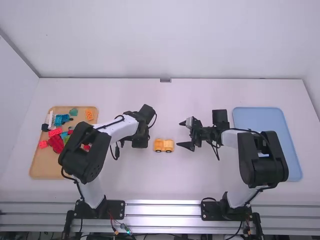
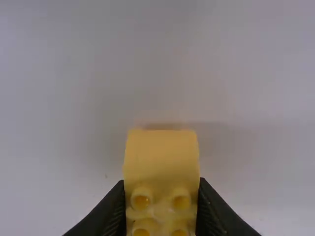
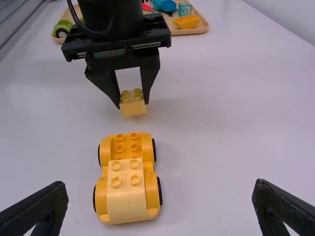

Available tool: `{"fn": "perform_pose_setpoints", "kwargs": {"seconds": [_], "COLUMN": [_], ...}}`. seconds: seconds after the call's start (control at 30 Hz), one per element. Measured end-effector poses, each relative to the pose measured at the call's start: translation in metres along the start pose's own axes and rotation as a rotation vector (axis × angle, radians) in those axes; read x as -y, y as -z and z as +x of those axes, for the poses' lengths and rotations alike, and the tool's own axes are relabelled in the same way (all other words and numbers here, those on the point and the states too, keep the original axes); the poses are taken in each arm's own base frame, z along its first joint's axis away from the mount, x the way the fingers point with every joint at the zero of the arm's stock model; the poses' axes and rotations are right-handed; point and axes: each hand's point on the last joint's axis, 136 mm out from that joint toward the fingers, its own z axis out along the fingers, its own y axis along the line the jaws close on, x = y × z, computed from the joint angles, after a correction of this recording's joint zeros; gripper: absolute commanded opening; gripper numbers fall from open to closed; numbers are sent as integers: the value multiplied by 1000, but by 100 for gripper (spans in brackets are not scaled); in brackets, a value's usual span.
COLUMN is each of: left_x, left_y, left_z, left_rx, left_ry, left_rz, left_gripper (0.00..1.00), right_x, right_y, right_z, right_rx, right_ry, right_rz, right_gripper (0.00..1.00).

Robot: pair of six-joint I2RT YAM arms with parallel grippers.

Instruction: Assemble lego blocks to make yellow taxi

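While the left gripper [image 1: 140, 140] pinches a small yellow block [image 2: 161, 155] between its two fingers, with studs showing near them and a smooth part beyond, the right gripper [image 1: 181, 134] has its fingers spread wide and holds nothing. Between the two grippers, the orange-yellow car base [image 1: 159, 145] stands on the white table [image 1: 175, 185], its dark wheels at the sides. A paler yellow block [image 3: 127, 199] with four studs sits on the end nearer the right gripper. At the left, a wooden tray [image 1: 40, 165] holds more coloured blocks; a blue tray [image 1: 265, 120] lies at the right.
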Motion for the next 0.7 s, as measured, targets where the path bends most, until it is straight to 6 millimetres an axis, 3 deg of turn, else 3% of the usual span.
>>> {"fn": "perform_pose_setpoints", "kwargs": {"seconds": [0.17, 0.23, 0.3, 0.53, 0.7], "left_x": [-2, -4, -6, -18, 4], "left_y": [0, 0, 0, 8, 44], "left_z": [4, 4, 1, -12, -9], "left_rx": [-25, -23, -17, 11, 16], "left_ry": [8, 24, 37, 12, -142], "left_rz": [-14, -21, -29, -115, -107], "left_gripper": [79, 93, 96, 99, 99], "right_x": [0, 0, 0, 0, 0], "right_y": [0, 0, 0, 0, 0], "right_z": [0, 0, 0, 0, 0], "right_rx": [-1, -1, -2, -2, -2], "right_ry": [1, -1, 1, 1, -1], "right_rz": [0, 0, 0, 0, 0], "right_gripper": [99, 99, 99, 99, 98]}}
